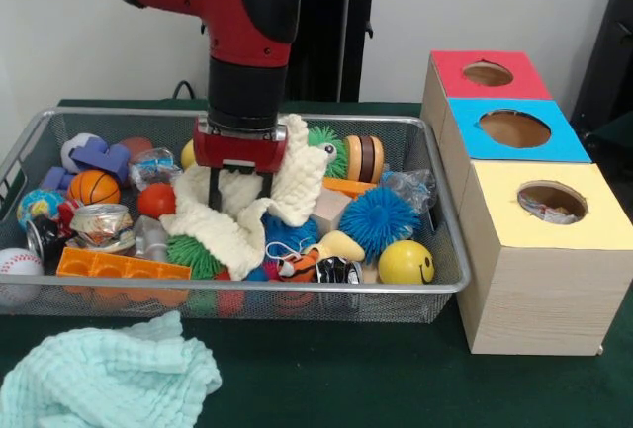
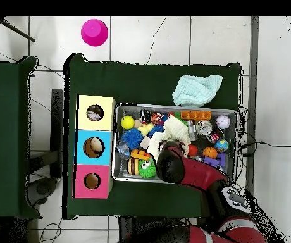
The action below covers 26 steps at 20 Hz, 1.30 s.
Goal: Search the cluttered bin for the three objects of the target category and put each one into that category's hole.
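Observation:
A wire bin (image 1: 440,285) (image 2: 176,108) holds a heap of toys with a cream knitted cloth (image 1: 232,235) (image 2: 174,128) draped over the middle. My gripper (image 1: 240,201) reaches down into the bin and stands open, its two dark fingers (image 1: 215,194) straddling a fold of that cloth. In the overhead view the red arm (image 2: 189,168) hides the gripper. To the right of the bin stands a wooden box with a red-topped hole (image 1: 488,73), a blue-topped hole (image 1: 514,128) and a yellow-topped hole (image 1: 551,200) that has something inside.
The bin also holds a blue spiky ball (image 1: 378,217), a yellow smiley ball (image 1: 406,262), an orange brick (image 1: 121,269), a small basketball (image 1: 94,188), a baseball (image 1: 17,264) and a crushed can (image 1: 101,224). A mint cloth (image 1: 104,379) (image 2: 196,89) lies on the table before the bin.

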### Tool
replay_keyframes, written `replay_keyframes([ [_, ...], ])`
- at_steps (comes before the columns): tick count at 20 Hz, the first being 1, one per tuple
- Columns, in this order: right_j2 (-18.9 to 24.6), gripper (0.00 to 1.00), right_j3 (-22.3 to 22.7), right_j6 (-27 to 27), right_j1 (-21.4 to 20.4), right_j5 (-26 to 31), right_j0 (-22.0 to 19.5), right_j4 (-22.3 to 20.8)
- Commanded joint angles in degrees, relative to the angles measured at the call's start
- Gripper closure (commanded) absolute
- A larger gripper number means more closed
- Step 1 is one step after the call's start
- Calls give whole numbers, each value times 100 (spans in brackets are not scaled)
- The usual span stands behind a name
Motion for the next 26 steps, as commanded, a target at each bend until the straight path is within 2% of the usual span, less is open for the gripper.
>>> replay_keyframes([
  [1, 814, 0, 208, 243, -187, 786, -730, -503],
  [26, 822, 0, 181, 432, -211, 805, -716, -680],
])
